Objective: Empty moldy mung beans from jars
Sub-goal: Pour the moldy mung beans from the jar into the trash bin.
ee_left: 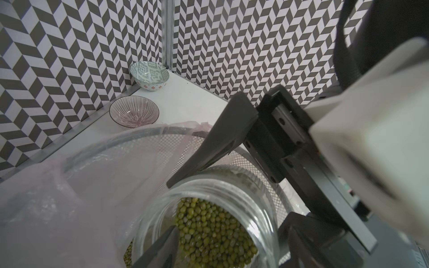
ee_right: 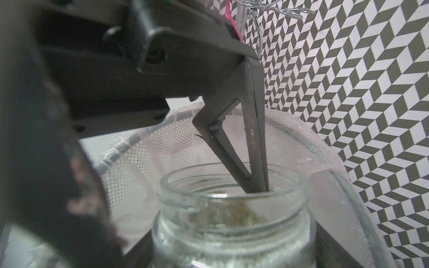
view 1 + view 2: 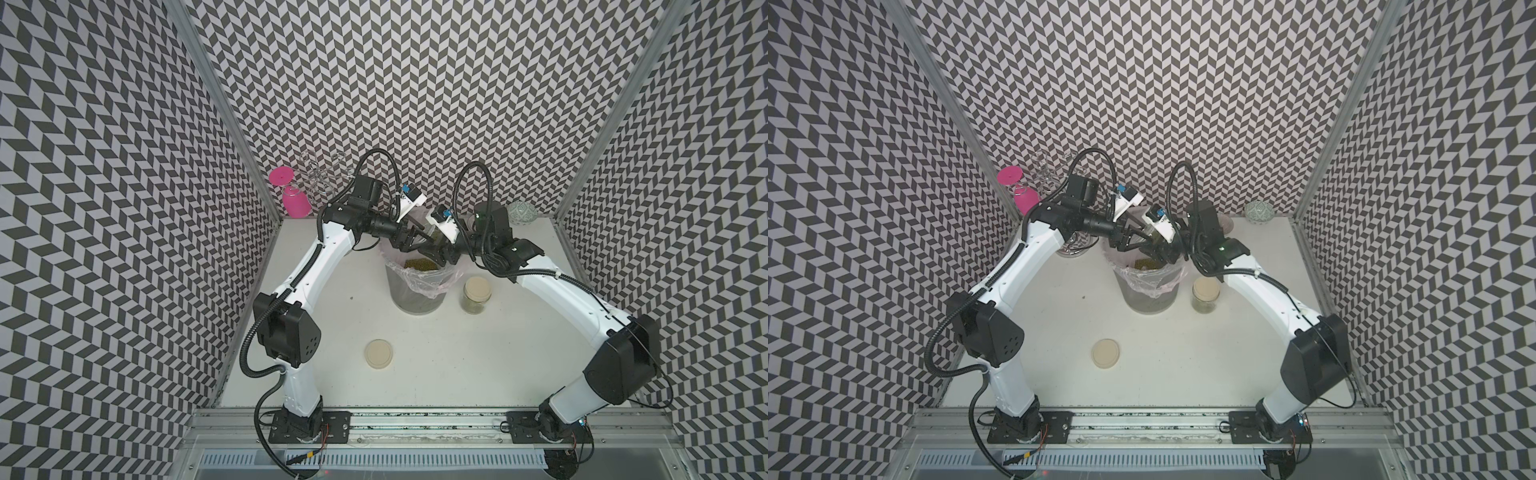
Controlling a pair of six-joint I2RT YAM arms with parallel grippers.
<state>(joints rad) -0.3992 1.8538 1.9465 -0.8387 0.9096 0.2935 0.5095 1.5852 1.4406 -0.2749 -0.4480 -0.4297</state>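
Observation:
My right gripper [image 2: 232,253] is shut on an open glass jar [image 2: 232,215], holding it tilted over the mesh bin [image 3: 415,299]. The bin has a plastic liner. The jar [image 1: 209,208] holds moldy mung beans [image 1: 209,232], and more beans [image 3: 419,264] lie in the bin. My left gripper [image 1: 228,243] is open at the jar's mouth. One of its fingers [image 2: 255,162] reaches inside the mouth and the other stays outside the glass. A second jar [image 3: 476,295] stands lidded to the right of the bin. A loose cream lid [image 3: 379,353] lies on the table in front.
A pink glass [image 3: 295,203] and a clear glass rack [image 3: 324,174] stand at the back left. Two patterned bowls [image 1: 149,75] [image 1: 134,111] sit along the back wall toward the right corner. Both arms meet above the bin's far rim.

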